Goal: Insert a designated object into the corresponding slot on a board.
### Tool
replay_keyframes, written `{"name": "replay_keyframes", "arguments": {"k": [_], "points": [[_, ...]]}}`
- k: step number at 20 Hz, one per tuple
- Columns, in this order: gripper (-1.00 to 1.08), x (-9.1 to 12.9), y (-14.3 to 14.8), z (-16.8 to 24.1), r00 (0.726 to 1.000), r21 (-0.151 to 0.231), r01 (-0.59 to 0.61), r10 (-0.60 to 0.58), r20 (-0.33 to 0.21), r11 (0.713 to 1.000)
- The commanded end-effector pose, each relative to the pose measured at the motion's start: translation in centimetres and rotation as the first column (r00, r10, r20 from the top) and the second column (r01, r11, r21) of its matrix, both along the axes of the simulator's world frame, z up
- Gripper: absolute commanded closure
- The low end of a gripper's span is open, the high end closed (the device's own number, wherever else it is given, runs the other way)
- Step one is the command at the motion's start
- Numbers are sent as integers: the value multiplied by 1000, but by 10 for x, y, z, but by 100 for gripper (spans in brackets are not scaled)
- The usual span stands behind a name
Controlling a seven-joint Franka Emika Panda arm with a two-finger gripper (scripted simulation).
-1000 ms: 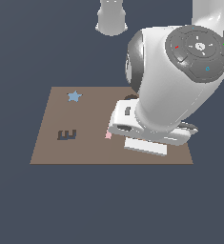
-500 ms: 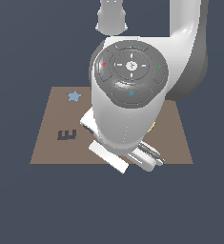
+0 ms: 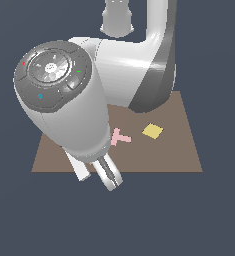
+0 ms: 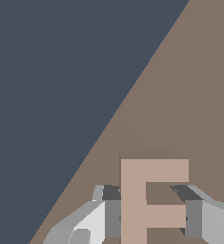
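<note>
— How is the white-and-grey Panda arm (image 3: 139, 65) posed?
— It is bent forward and downward in the exterior view, with its round grey end cap (image 3: 53, 75) turned toward the camera and the wrist angled low.

— And the grey two-fingered gripper (image 4: 149, 217)?
— In the wrist view its dark-padded fingers (image 4: 112, 209) are seen pressed against either side of a tan E-shaped block (image 4: 149, 198), which is held between them.
</note>
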State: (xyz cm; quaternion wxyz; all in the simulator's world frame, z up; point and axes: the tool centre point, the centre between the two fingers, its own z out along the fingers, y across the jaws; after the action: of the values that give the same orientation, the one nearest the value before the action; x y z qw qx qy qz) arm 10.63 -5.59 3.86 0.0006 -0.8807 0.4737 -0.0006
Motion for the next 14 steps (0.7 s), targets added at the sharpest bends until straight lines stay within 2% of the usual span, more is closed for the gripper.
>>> {"name": "replay_keyframes", "arguments": {"k": [1, 8, 14], "points": [[108, -4, -18, 1, 995, 0, 96, -96, 0, 995], [108, -25, -63, 1, 943, 0, 334, -334, 0, 943], [108, -41, -84, 2, 891, 0, 455, -455, -1, 891]]}}
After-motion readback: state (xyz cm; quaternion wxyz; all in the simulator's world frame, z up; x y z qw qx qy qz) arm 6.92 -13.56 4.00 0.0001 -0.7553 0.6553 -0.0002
